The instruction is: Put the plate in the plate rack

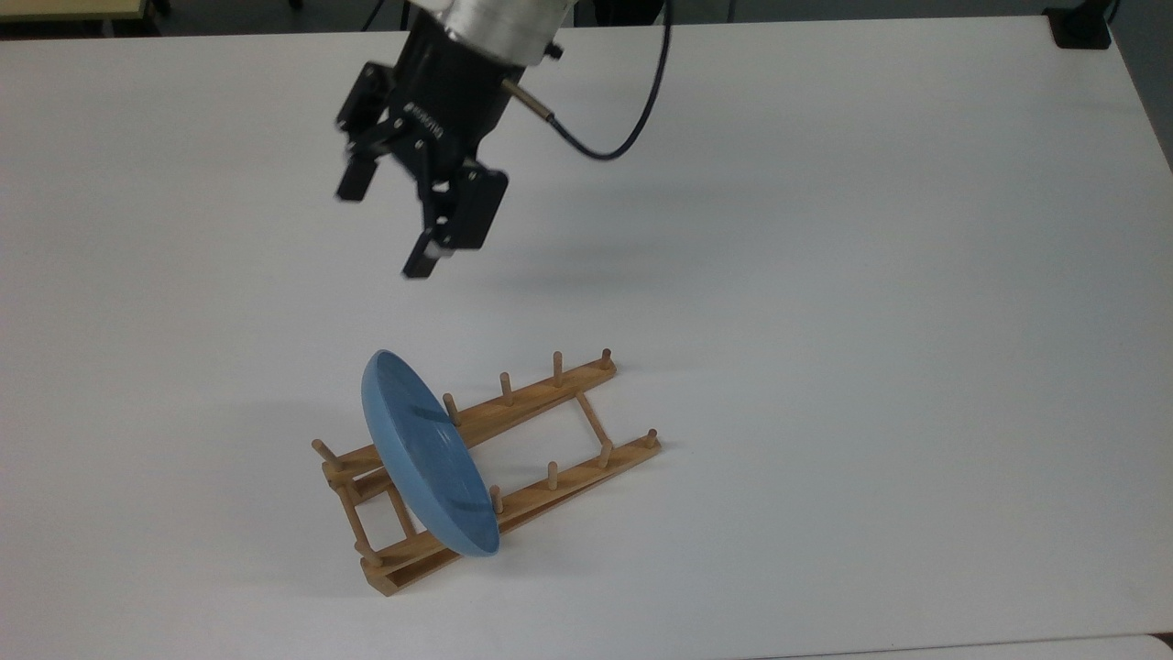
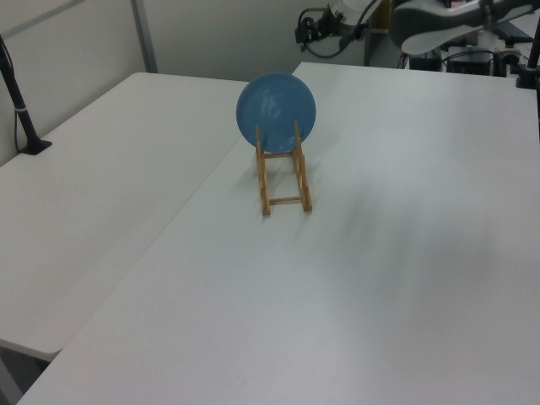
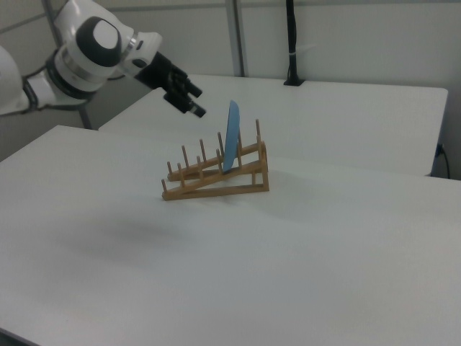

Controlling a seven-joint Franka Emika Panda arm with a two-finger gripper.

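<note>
The light-blue plate (image 1: 426, 454) stands on edge in the wooden plate rack (image 1: 586, 477), slotted between pegs near the rack's raised end and leaning slightly. Nothing is touching it. In the left view the plate (image 2: 276, 105) faces the camera above the rack (image 2: 265, 186). In the right view the plate (image 3: 232, 137) appears edge-on in the rack (image 3: 216, 189). My gripper (image 1: 385, 229) hangs open and empty, well above the plate and further back on the table. It also shows in the left view as the gripper (image 2: 304, 32) and in the right view as the gripper (image 3: 189, 107).
The rack sits on a wide white table (image 1: 825, 275). A black cable (image 1: 605, 147) loops from the wrist. A black clamp (image 1: 1081, 27) sits at the top view's top right corner. A black post (image 2: 21, 110) stands on the adjoining table at the left view's left.
</note>
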